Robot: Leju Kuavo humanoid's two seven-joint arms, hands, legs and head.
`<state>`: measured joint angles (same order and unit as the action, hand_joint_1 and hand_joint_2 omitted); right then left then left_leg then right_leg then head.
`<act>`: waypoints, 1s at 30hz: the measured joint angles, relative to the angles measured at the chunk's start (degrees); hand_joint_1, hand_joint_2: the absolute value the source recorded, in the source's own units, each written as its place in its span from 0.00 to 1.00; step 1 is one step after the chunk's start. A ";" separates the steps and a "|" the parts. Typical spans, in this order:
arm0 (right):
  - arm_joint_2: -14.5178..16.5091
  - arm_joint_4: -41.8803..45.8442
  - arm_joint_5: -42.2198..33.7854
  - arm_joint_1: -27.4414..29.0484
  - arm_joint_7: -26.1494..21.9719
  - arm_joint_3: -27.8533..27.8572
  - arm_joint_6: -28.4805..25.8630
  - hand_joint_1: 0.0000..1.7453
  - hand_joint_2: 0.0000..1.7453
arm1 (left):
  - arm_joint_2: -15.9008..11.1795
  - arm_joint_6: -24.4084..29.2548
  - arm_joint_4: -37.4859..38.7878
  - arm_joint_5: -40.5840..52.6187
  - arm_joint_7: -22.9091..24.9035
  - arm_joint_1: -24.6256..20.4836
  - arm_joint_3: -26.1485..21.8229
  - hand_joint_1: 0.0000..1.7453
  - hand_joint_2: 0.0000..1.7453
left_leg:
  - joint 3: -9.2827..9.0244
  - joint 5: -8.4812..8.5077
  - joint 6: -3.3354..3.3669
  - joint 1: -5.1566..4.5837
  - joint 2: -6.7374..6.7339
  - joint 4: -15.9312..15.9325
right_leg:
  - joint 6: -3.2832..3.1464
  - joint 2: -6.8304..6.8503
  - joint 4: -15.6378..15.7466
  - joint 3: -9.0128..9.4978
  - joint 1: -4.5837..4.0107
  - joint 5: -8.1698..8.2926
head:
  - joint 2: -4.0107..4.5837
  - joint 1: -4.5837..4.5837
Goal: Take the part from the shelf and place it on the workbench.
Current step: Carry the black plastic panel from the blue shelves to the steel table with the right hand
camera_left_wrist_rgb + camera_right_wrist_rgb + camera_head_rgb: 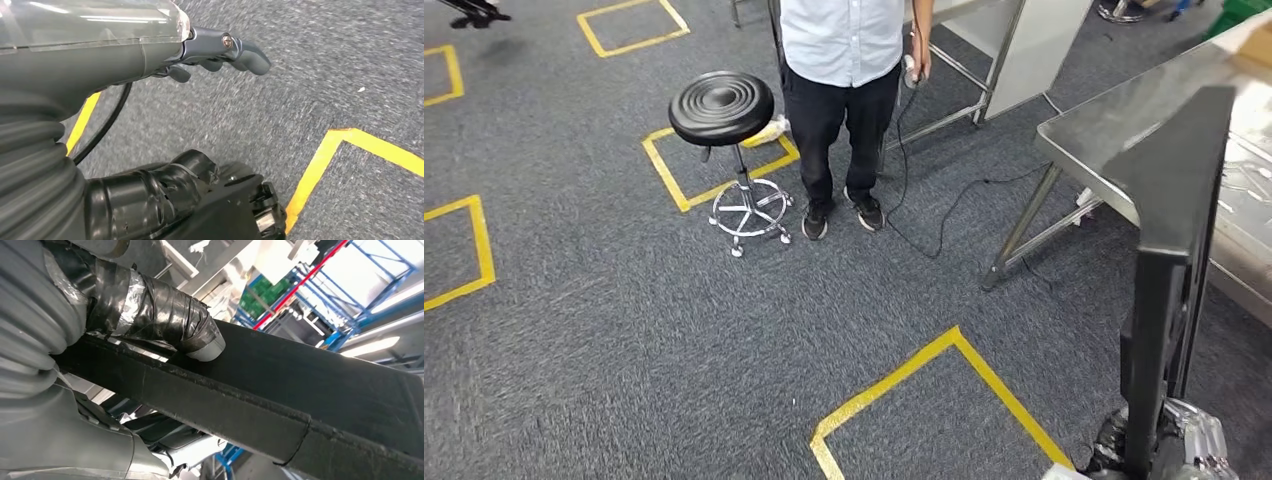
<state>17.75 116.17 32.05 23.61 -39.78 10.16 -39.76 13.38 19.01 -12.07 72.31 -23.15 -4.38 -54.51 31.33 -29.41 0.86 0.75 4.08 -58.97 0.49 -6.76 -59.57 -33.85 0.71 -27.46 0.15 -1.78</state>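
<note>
From the head view the right hand gripped the lower end of the part, a long black angled bar standing upright beside the steel workbench; the right wrist view showed what that view could not: a tape-wrapped finger pressed onto the bar's matte, scuffed face; the left wrist view had the left hand over grey carpet, fingers loosely curled, holding nothing; a person stood beside a round black stool.
</note>
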 joint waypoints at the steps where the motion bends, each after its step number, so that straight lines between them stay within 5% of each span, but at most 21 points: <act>1: -0.07 0.00 0.06 -0.01 0.01 0.00 -0.01 1.00 1.00 | 0.02 0.00 0.00 0.00 -0.01 -0.03 0.00 0.00 1.00 | -0.07 0.17 0.34 -0.02 -0.60 0.10 | 0.38 -0.40 0.10 -0.13 0.16 0.13 | 0.00 0.01; 4: -0.31 -0.02 0.29 -0.29 0.01 0.01 -0.01 1.00 1.00 | 0.03 -0.01 0.00 0.01 -0.02 -0.08 -0.01 0.00 1.00 | -0.42 0.79 1.51 0.30 -2.71 1.01 | 1.23 3.10 -3.08 -1.79 0.06 -2.00 | 0.00 -0.15; 6: -0.49 -0.06 0.45 -0.66 0.00 0.01 0.00 1.00 1.00 | 0.03 -0.02 0.00 0.01 -0.02 0.02 -0.01 0.00 1.00 | -0.40 0.79 1.82 0.22 -4.28 1.09 | 1.74 5.79 -9.94 -5.13 0.14 -5.59 | 0.00 -0.27; 8: -0.64 -0.15 0.52 -0.74 0.00 0.01 0.00 1.00 1.00 | 0.03 -0.02 0.00 0.01 -0.02 0.16 -0.01 0.00 1.00 | -0.36 0.63 1.81 0.16 -5.92 1.03 | 2.12 6.37 -14.82 -7.48 0.38 -6.94 | 0.00 -0.28; 10: -0.74 -0.24 0.54 -0.73 0.02 0.01 0.00 1.00 1.00 | 0.03 -0.02 0.00 0.01 -0.02 0.12 -0.01 0.00 1.00 | -0.56 0.37 1.61 0.16 -7.37 0.96 | 2.13 7.02 -11.36 -5.48 0.52 -4.20 | 0.00 -0.28; 12: -0.79 -0.28 0.58 -0.79 0.01 0.01 0.00 1.00 1.00 | 0.05 -0.03 0.00 0.01 -0.02 0.07 -0.01 0.00 1.00 | -1.00 -0.01 1.18 0.01 -8.54 0.90 | 1.58 9.41 -3.41 -1.08 0.22 -1.01 | 0.00 -0.27; 14: -0.82 -0.30 0.68 -0.87 0.00 0.01 0.00 1.00 1.00 | 0.06 -0.03 0.00 -0.01 -0.03 0.03 -0.01 0.00 1.00 | -1.38 -0.31 0.60 -0.19 -9.50 0.91 | 0.86 11.07 0.51 0.89 -0.33 -0.16 | 0.00 -0.26; 16: -0.85 -0.31 0.72 -0.87 0.01 0.02 0.00 1.00 1.00 | 0.07 -0.03 0.00 -0.03 -0.05 -0.09 -0.01 0.00 1.00 | -1.82 -0.46 -0.01 -0.27 -10.56 1.15 | 0.31 10.17 0.81 0.77 -0.54 -0.14 | 0.00 -0.26; 18: -0.88 -0.31 0.75 -0.84 0.01 0.02 -0.02 1.00 1.00 | 0.09 -0.03 0.00 -0.06 -0.10 -0.19 -0.01 0.00 1.00 | -2.00 -1.38 -0.62 -0.17 -9.67 0.50 | -0.32 8.89 1.40 1.05 -0.18 0.17 | 0.00 -0.25; 21: -0.88 -0.42 0.96 -1.15 0.01 -0.04 -0.02 1.00 1.00 | 0.09 -0.12 0.00 -0.39 -0.31 -0.07 -0.01 0.00 1.00 | 1.78 -6.27 -0.95 0.06 -5.53 -8.03 | -1.10 6.99 1.87 1.27 0.12 0.49 | 0.00 -0.22; 23: -0.88 -0.59 1.15 -1.24 0.01 -0.06 -0.02 1.00 1.00 | 0.08 -0.27 0.00 -0.87 -0.78 0.18 -0.04 0.00 1.00 | 4.94 -8.10 -1.00 0.07 -4.66 -14.11 | -1.27 5.46 1.75 1.24 0.01 0.44 | 0.00 -0.22; 25: -0.88 -0.67 1.39 -1.23 0.01 -0.06 -0.02 1.00 1.00 | 0.06 -0.50 0.00 -1.40 -1.58 0.29 -0.16 0.00 1.00 | 4.72 -5.53 -0.91 0.09 -4.41 -12.56 | -1.21 3.75 1.47 1.27 -0.02 0.34 | 0.00 -0.21; 27: -0.88 -0.68 1.63 -1.24 0.01 -0.06 -0.02 1.00 1.00 | 0.04 -0.69 0.00 -1.74 -2.14 0.23 -0.29 0.00 1.00 | 1.89 -1.45 -0.58 0.19 -2.53 -5.39 | -0.89 2.24 0.96 1.16 -0.04 0.09 | 0.00 -0.22; 30: -0.88 -0.72 1.87 -1.27 0.01 -0.19 -0.02 1.00 1.00 | 0.08 -0.78 0.00 -1.77 -2.21 0.14 -0.37 0.00 1.00 | -0.04 -0.21 -0.05 0.17 -0.12 -0.32 | 0.07 0.39 0.33 0.41 0.05 -0.03 | 0.00 -0.23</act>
<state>16.87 115.45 33.93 22.33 -39.77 9.97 -39.78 13.45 18.23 -12.07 70.54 -25.35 -4.24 -54.87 31.30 -29.62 0.82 0.92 3.96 -59.28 0.56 -6.38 -59.24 -33.43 0.76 -27.49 0.15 -2.01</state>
